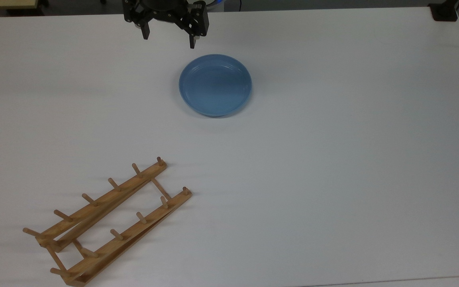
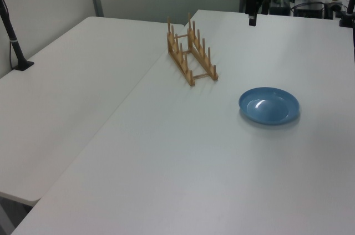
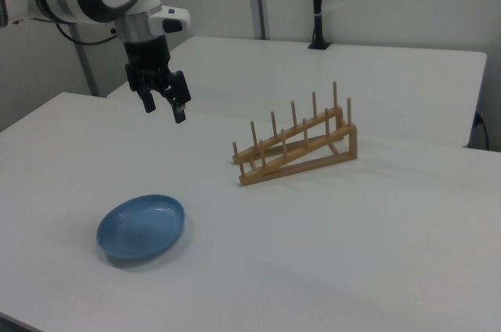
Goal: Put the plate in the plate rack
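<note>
Blue plate [image 1: 215,85]: flat on bench [image 1: 333,159], mid, nearer top view's far edge.
Plate rack [image 1: 108,222]: top view's near-left corner.
Tool [image 1: 169,41]: fingers apart, empty, above bench.

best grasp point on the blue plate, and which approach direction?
Probably the raised rim of the round, shallow light-blue plate, which lies flat on the white table. Come from above, one finger inside the rim and one outside. The rim section nearest the black two-finger gripper, at the top view's upper left of the plate, looks easiest; its fingers are open.
</note>
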`<act>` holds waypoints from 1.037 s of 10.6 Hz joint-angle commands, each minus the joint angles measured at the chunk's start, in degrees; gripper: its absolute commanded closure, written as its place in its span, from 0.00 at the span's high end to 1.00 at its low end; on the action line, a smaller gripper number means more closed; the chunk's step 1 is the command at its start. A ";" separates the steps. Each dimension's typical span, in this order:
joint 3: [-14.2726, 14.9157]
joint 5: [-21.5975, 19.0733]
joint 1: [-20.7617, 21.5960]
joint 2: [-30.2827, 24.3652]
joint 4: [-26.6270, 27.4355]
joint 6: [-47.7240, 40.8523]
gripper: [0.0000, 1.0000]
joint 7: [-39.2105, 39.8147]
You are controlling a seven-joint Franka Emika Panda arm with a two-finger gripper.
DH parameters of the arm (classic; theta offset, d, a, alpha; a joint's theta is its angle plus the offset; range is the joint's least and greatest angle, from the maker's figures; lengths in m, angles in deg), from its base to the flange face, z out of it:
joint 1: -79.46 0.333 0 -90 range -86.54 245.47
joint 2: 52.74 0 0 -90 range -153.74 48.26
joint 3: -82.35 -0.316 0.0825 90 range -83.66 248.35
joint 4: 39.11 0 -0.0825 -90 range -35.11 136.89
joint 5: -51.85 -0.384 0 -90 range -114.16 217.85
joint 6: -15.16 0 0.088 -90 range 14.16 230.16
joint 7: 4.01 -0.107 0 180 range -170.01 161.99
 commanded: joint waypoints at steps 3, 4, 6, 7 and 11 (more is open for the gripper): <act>0.25 0.61 0.60 -1.46 1.21 -1.46 1.00 -0.43; 0.25 0.61 0.60 -1.46 1.12 -1.46 1.00 -0.43; 0.25 0.61 0.60 -1.46 1.21 -1.46 1.00 -0.43; 0.25 0.61 0.60 -1.54 1.21 -1.37 1.00 -0.34; 0.33 0.61 0.07 -1.28 1.30 -1.19 1.00 3.07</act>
